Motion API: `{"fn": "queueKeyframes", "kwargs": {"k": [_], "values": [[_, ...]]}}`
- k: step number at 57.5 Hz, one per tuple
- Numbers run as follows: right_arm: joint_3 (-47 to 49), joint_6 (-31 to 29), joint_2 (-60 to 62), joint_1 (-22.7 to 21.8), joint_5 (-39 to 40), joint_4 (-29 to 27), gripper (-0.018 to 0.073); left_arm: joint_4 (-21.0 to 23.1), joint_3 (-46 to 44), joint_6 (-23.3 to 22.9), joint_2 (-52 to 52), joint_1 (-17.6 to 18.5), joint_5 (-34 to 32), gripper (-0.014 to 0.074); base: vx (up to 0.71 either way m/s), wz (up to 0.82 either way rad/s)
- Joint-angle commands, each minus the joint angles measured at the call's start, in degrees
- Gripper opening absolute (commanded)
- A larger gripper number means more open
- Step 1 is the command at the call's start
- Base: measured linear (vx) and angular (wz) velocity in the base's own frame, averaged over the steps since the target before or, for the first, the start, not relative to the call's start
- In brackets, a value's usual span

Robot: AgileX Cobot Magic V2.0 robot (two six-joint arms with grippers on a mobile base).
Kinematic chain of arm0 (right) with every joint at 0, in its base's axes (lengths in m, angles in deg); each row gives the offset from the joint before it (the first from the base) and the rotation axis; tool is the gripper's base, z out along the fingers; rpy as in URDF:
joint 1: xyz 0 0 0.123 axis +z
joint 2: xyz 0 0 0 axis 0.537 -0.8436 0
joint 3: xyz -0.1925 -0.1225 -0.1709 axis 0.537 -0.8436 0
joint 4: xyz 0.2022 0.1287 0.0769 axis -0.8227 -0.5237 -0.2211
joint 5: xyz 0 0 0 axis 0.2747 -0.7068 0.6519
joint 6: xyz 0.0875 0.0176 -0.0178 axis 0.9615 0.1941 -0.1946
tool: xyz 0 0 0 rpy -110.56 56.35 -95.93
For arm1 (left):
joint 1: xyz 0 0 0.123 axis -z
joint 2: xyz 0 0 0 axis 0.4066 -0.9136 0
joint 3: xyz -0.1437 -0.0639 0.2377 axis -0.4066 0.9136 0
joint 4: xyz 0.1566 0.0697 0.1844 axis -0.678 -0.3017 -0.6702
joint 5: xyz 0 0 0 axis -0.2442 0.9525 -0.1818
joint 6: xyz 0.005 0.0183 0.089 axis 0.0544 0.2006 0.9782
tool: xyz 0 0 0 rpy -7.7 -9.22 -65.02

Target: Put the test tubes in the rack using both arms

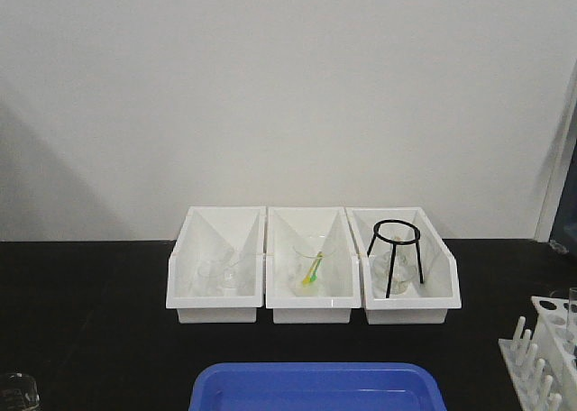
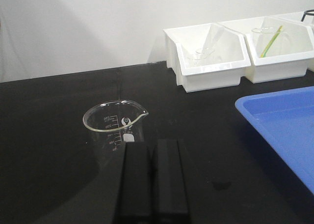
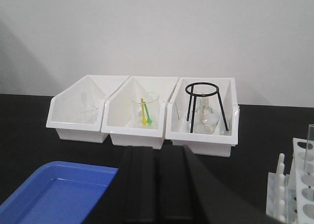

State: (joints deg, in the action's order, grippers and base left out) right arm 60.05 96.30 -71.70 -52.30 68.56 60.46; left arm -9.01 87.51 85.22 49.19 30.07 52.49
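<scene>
Left gripper: my left gripper (image 2: 151,150) had its two black fingers pressed together with only a thin seam between them, holding nothing; it hung low over the black table (image 2: 44,135).
Right gripper: my right gripper (image 3: 156,157) also showed its fingers side by side, closed on nothing, pointing toward the three white bins (image 3: 147,118).
Rack: the white rack (image 1: 541,357) stood at the right edge of the table, well to the right of the blue tray (image 1: 315,388); its row of upright pegs faced the tray and its holed top plate lay behind them.
Test tube: one clear test tube (image 3: 309,145) stood upright in the rack's top plate, at the far right of the right wrist view. I could not tell whether other tubes were there.
Tray: the blue tray sat in front of the middle bin, apart from the rack.
Beaker: a clear spouted beaker (image 2: 115,130) stood just ahead of my left gripper, well to the left of the tray.
Bins: the right bin held a black tripod stand (image 3: 206,106) over glassware; the middle one held a beaker with yellow and green sticks (image 3: 145,113).
</scene>
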Motion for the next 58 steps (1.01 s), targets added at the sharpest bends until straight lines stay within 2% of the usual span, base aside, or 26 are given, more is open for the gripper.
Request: {"fn": "queueKeyframes", "kwargs": {"k": [1,49,58], "values": [[1.74,-0.04,-0.26,-0.23,-1.57,-1.69,-0.0008,-0.04,1.6,-0.49,0.57,-0.17,-4.17,-0.002,0.0,0.0],[1.74,0.15,-0.33,-0.23,-0.64,-2.27,-0.0008,-0.04,1.6,-0.44,0.58,-0.17,-4.17,-0.002,0.0,0.0],[1.74,0.15,-3.08,-0.23,1.93,-6.53,-0.0008,-0.04,1.6,-0.44,0.58,-0.17,-4.17,-0.002,0.0,0.0]]}}
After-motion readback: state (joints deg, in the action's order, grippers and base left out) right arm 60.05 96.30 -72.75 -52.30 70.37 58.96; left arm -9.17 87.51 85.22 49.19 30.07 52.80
